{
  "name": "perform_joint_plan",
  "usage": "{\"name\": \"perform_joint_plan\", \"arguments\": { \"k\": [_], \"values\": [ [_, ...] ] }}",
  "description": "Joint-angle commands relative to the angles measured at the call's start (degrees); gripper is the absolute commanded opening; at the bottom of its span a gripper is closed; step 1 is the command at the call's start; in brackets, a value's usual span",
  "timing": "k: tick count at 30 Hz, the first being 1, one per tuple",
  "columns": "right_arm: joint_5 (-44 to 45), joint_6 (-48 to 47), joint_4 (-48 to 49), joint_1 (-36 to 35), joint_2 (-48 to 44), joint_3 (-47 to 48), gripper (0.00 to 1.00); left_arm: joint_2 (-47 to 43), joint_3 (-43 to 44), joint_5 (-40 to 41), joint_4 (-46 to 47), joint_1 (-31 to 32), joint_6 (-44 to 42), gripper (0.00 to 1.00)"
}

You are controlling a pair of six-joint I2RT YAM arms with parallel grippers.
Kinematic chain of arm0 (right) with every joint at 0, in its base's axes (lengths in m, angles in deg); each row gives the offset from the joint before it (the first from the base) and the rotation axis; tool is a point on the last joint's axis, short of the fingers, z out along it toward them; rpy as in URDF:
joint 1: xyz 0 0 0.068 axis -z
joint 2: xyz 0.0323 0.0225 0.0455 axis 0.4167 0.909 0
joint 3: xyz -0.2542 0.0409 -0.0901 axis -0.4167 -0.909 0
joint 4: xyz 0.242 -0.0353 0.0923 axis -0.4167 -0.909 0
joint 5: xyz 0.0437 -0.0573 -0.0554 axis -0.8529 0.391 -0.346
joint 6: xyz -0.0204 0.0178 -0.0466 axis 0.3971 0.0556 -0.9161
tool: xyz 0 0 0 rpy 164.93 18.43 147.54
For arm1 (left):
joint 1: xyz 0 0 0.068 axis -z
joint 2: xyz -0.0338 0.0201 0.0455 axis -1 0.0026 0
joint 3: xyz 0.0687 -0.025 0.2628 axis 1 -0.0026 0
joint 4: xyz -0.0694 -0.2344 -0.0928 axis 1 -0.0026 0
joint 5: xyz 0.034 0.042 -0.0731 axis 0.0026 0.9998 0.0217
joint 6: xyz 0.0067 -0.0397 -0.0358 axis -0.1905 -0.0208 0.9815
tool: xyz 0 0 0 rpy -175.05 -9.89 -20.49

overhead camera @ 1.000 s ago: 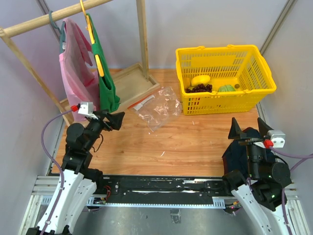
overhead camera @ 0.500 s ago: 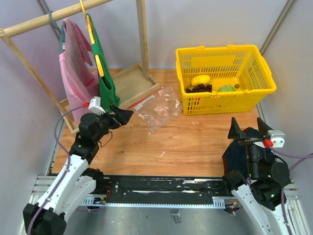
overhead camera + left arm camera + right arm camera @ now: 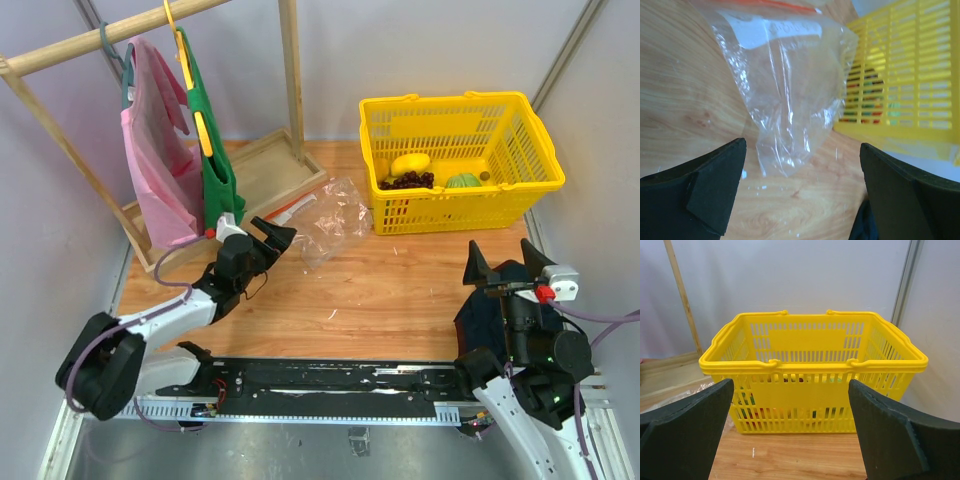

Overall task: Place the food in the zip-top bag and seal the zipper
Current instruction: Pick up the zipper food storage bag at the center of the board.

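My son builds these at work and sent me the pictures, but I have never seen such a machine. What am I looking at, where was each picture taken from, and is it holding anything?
These are two robot arms bolted at the near edge of a wooden table. The wide picture comes from a fixed camera above and behind them. The other two come from a small camera on each wrist; the black wedges in their bottom corners are that arm's own fingers.

The left gripper is open and points at a clear zip-top bag lying on the table, with a red-orange zipper along its mouth. The right gripper is open too and faces a yellow basket that holds the toy food. A wooden rack with hanging pink and green fabric stands at the back left. Nothing is held.
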Motion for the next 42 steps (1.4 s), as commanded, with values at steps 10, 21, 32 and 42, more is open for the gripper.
{"name": "perform_joint_plan", "arguments": {
  "k": [10, 21, 32, 42],
  "values": [
    [-1.56, -1.22, 1.24, -0.70, -1.15, -0.58, 0.98, 23.12, 3.16, 15.78, 23.45, 0.79, 9.41, 0.96],
    [-1.87, -2.18, 1.93, -0.96, -1.15, -1.35, 0.98, 38.10, 7.99, 6.34, 31.98, -3.34, 12.59, 0.81],
    [-2.16, -2.27, 2.12, -0.96, -0.60, -1.38, 0.98, 43.65, 9.49, 5.10, 37.24, -4.06, 11.19, 0.49],
    [-3.64, 0.13, 0.41, -0.96, 3.90, 1.31, 0.98, 37.14, 4.60, 4.10, 37.53, -4.22, 5.47, 0.00]
  ]
}}
